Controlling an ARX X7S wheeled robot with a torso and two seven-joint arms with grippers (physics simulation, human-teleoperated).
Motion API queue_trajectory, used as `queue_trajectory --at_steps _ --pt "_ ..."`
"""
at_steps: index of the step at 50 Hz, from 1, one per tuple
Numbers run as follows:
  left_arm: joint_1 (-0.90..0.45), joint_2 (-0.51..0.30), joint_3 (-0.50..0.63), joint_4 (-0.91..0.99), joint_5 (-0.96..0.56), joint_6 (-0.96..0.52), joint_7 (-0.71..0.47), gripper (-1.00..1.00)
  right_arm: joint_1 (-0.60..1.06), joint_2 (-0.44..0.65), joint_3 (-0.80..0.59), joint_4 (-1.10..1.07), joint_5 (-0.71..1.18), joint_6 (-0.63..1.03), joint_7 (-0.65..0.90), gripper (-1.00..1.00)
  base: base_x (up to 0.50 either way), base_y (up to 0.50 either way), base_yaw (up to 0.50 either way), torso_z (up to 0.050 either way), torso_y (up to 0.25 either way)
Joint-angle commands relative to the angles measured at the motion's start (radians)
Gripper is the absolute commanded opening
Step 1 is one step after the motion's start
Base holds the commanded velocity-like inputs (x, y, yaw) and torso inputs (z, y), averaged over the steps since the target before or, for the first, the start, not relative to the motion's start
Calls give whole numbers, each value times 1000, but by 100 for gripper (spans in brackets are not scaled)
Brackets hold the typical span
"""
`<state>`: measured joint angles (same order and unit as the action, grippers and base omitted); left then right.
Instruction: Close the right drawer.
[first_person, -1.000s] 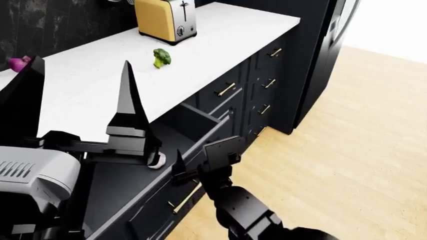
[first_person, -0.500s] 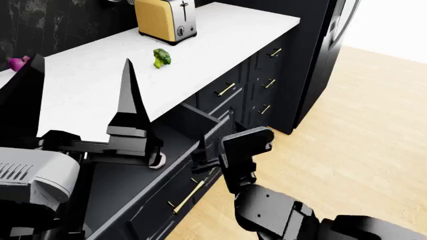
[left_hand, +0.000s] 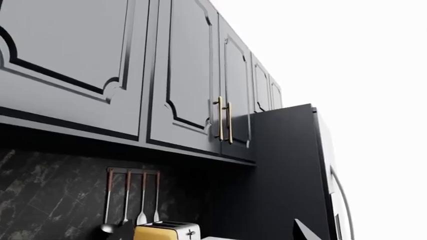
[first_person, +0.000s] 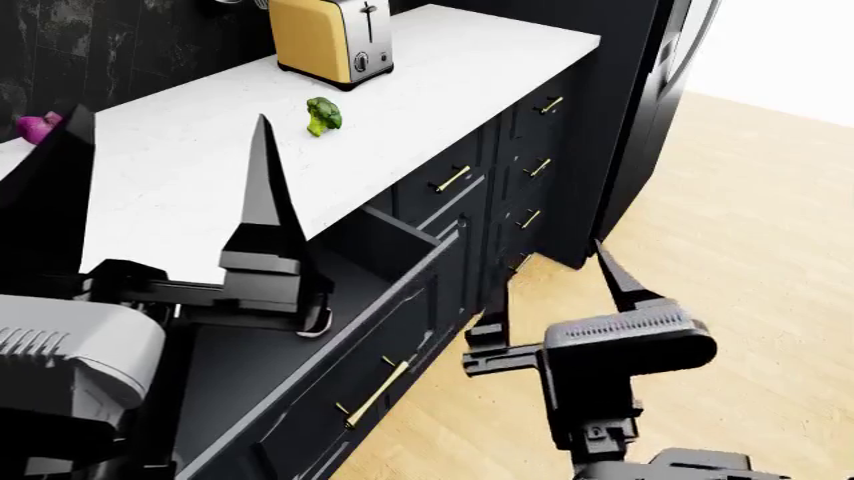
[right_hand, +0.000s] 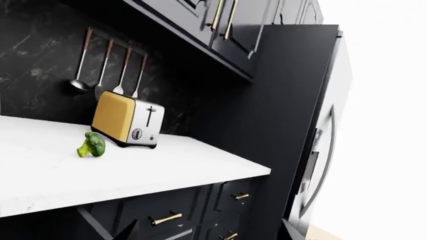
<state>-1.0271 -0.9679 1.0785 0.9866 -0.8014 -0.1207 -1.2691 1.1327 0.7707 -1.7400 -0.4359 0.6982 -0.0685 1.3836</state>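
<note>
The right drawer (first_person: 350, 372) stands pulled far out from under the white counter (first_person: 200, 170), showing its dark grey inside and the brass bar handle (first_person: 374, 388) on its glossy black front. My right gripper (first_person: 554, 292) is open and empty. It hangs over the wooden floor just right of the drawer's front, apart from it, with its fingers pointing up. My left gripper (first_person: 167, 185) is open too, held above the counter edge and the drawer's inner part, fingers upright. In the right wrist view, the right gripper (right_hand: 208, 235) faces the cabinet run. The left gripper (left_hand: 213, 237) looks at the wall cabinets.
A yellow toaster (first_person: 330, 40) and a broccoli floret (first_person: 322, 115) sit on the counter, with a purple item (first_person: 36, 126) at its left end. Narrow stacked drawers (first_person: 537, 165) and a tall black fridge (first_person: 654, 90) stand to the right. Wooden floor (first_person: 721, 240) lies beyond.
My right gripper has come off the drawer front, swung right over the floor and turned its fingers upward. The drawer stays open at about the same place. The left arm has barely moved.
</note>
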Motion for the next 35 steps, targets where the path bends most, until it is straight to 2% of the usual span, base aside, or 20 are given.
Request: queue_trajectory --at_steps 1,9,15,21,30,35 --pt "7 15 9 -9 15 5 1 100 29 141 -3 -252 -76 148 168 100 0 0 0 0 0" --pt "13 13 9 -11 19 13 2 100 -95 215 178 -411 -116 324 183 100 0 0 0 0 0" --pt "15 16 12 -11 22 14 1 100 -191 262 283 -466 -138 374 183 100 0 0 0 0 0" --pt "10 22 12 -13 19 11 2 100 -379 328 478 -576 -194 468 183 100 0 0 0 0 0" --pt "1 34 14 -15 13 2 2 100 -461 407 502 -611 -320 450 186 100 0 0 0 0 0" --pt "8 36 17 -16 22 7 2 100 -485 401 510 -611 -338 453 186 100 0 0 0 0 0"
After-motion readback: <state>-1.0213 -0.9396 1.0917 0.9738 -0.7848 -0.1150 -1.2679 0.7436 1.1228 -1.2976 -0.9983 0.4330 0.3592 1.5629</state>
